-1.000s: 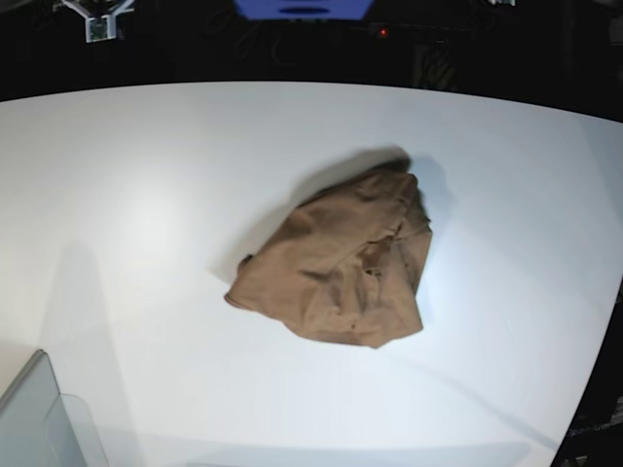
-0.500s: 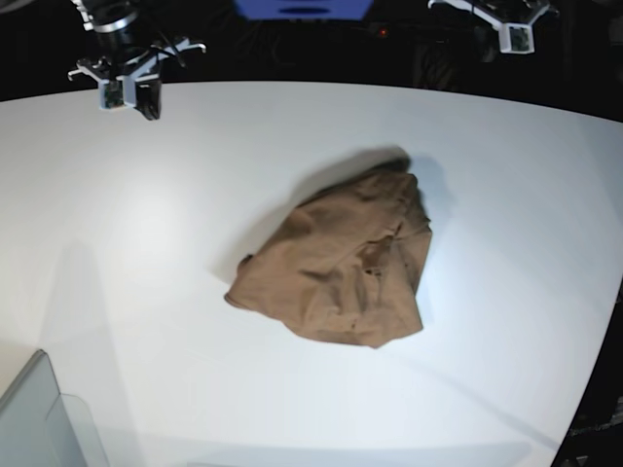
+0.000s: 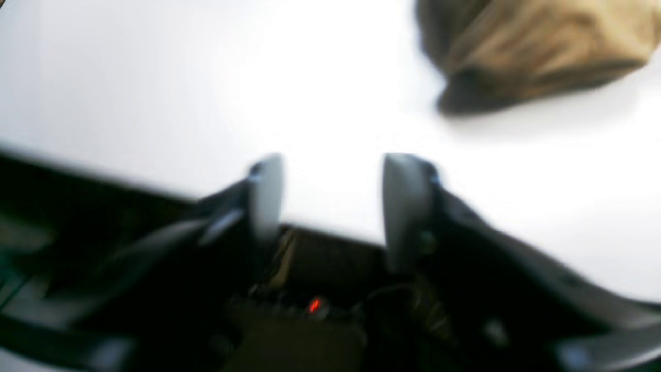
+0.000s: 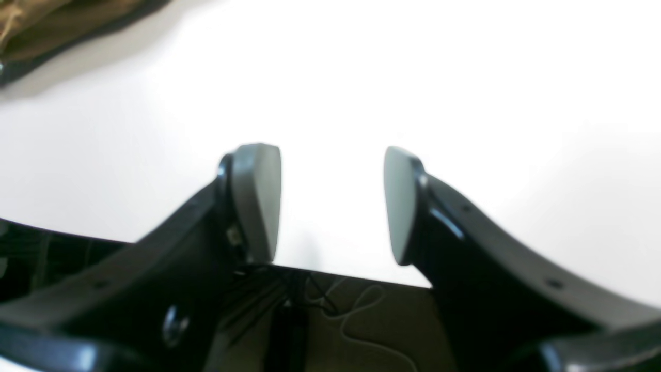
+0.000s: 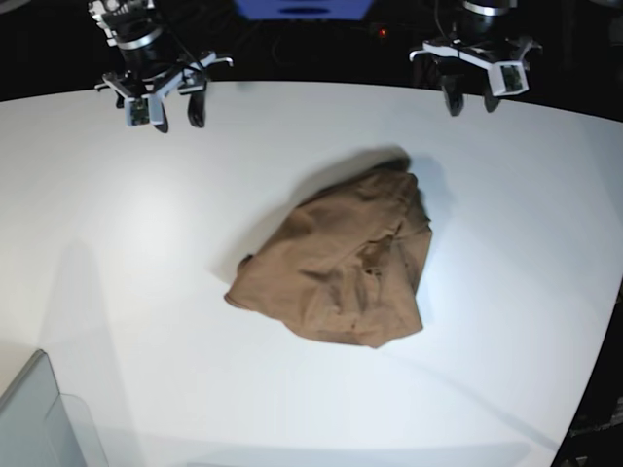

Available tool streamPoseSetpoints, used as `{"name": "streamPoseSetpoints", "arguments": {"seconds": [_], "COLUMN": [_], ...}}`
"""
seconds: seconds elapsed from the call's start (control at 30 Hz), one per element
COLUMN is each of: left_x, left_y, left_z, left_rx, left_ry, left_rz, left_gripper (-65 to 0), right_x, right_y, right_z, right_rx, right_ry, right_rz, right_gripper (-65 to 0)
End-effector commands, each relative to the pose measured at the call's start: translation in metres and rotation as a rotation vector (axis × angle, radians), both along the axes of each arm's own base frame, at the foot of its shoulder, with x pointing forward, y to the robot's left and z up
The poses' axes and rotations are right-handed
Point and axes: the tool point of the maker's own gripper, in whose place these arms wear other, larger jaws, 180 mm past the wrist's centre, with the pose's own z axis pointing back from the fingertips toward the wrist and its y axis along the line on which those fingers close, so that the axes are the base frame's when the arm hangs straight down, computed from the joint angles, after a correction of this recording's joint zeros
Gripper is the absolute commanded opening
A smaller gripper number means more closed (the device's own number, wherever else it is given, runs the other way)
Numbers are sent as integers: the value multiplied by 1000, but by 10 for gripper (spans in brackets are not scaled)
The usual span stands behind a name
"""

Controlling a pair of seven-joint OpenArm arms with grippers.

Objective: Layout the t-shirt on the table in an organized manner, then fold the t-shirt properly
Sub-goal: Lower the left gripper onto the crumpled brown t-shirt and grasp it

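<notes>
A grey translucent bin corner (image 5: 39,423) sits at the near left edge of the white table (image 5: 127,253). The brown t-shirt (image 5: 341,268) lies crumpled in a heap near the table's middle. Over the far edge, well apart from it, the left pincer (image 5: 467,100) and right pincer (image 5: 178,117) both hang wide and empty.

Bright overhead glare on the table (image 5: 146,224); soft shadow behind the t-shirt (image 5: 341,263); blurred left wrist view; bowed base-view edges.

My left gripper (image 3: 333,194) hangs over the counter (image 3: 155,93) edge, jaws apart and empty. The blurred brown t-shirt (image 3: 526,46) seems bunched at upper right.
</notes>
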Motion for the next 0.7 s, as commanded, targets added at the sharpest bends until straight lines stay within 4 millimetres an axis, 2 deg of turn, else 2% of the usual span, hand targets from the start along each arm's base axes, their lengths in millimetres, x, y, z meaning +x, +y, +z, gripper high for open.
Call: {"name": "streamPoseSetpoints", "arguments": {"seconds": [0.0,0.07,0.3,0.5,0.67], "left_x": [8,22,79,128,169], "left_y": [-3,-9,-24,-32,-43], "left_z": [14,20,53,90,96], "left_rx": [1,-12,-44,-57,-98], "left_ry": [-55,-96,-272,-426,-357], "left_rz": [-13,-21,-40,-60,-79], "left_gripper": [-287,-256,-255,-256,-256], "right_x": [2,1,-3,-4,-4], "right_y": [-1,-1,-1,-3,-4], "right_z": [7,7,2,-1,-1], "right_rx": [-2,-2,-5,-12,-16], "right_ry": [-30,-27,-9,0,-1], "right_rz": [4,4,6,6,5], "right_gripper": [-325,-325,-325,-325,-325]}}
